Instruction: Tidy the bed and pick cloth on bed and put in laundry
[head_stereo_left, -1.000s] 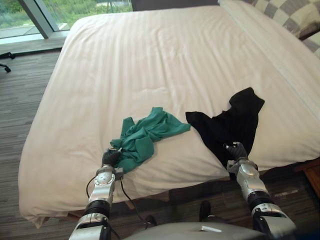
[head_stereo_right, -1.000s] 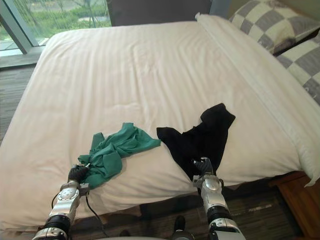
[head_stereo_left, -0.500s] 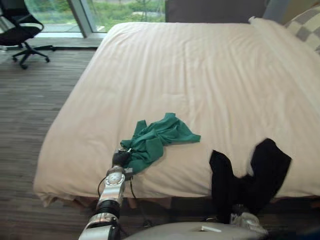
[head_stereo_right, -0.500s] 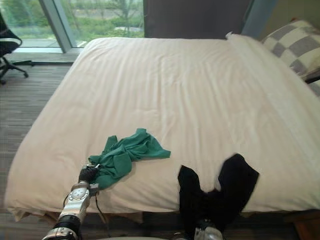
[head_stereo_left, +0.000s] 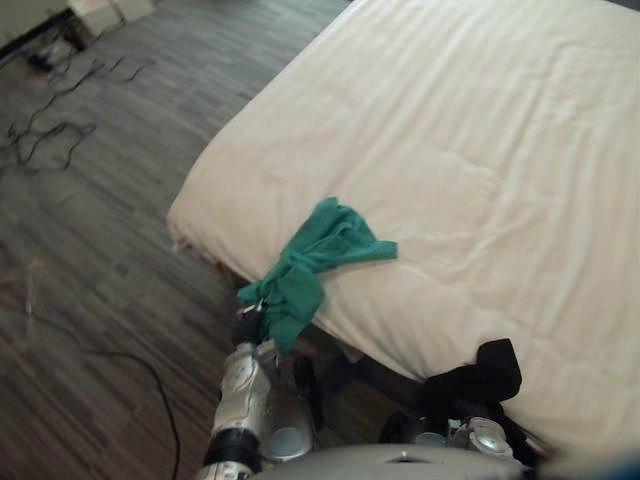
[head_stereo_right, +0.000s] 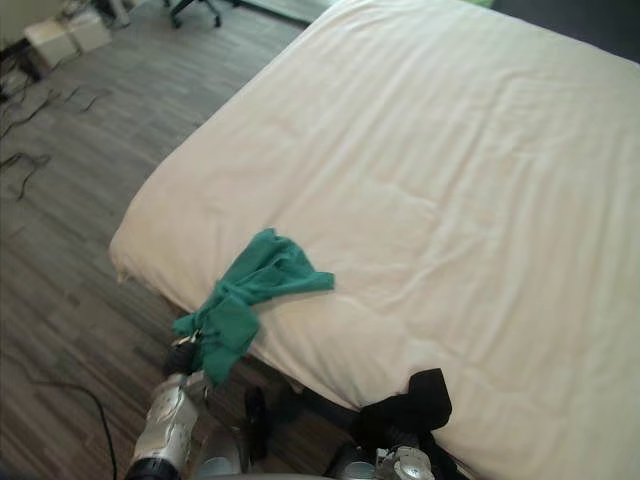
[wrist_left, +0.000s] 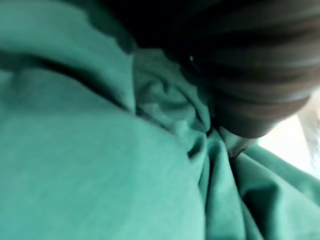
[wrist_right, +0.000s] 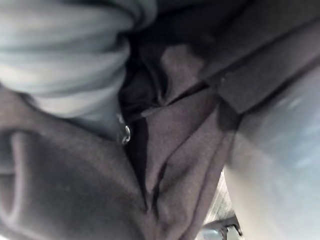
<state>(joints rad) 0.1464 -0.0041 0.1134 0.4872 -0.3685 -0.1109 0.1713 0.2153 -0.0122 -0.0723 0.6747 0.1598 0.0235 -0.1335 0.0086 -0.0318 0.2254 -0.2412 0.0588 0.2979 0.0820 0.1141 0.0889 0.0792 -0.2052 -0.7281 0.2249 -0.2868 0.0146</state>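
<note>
The left hand (head_stereo_left: 246, 326) hung just off the near edge of the white bed (head_stereo_left: 500, 150), clenched on 1 end of the green cloth (head_stereo_left: 325, 245), whose long axis ran from that hand up onto the bed. The black cloth (head_stereo_left: 478, 374) sat bunched over the right hand (wrist_right: 65, 55), which gripped it.

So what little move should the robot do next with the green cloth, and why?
Probably pull the left hand back from the bed, I'd guess. The green cloth bunches at that hand past the bed's edge, but its far end lies on the bed. The black cloth is already bunched up at the near edge.
</note>
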